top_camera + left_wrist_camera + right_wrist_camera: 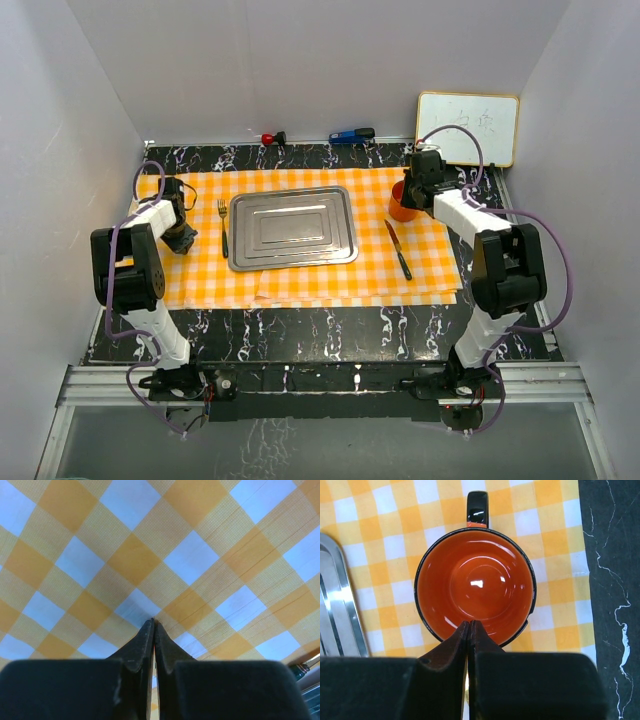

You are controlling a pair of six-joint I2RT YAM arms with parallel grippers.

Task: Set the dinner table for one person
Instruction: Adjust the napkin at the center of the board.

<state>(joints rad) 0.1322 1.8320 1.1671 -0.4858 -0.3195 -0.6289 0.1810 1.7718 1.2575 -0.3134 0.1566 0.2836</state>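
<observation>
The dinner table (300,330) is a black tabletop with white veining, covered in the middle by an orange-and-white checked cloth (300,285). A steel tray (292,228) lies at the cloth's centre, with a fork (223,225) to its left and a knife (398,250) to its right. An orange mug with a black rim and handle stands upright at the cloth's far right. My right gripper (470,623) is shut and empty over the near rim of the mug (475,585). My left gripper (153,622) is shut and empty just above the cloth (190,555), left of the fork.
A small whiteboard (468,128) leans on the back wall at the far right. A red object (268,138) and a blue-and-black one (352,135) lie at the table's far edge. White walls close in three sides. The tray's edge (335,610) shows left of the mug.
</observation>
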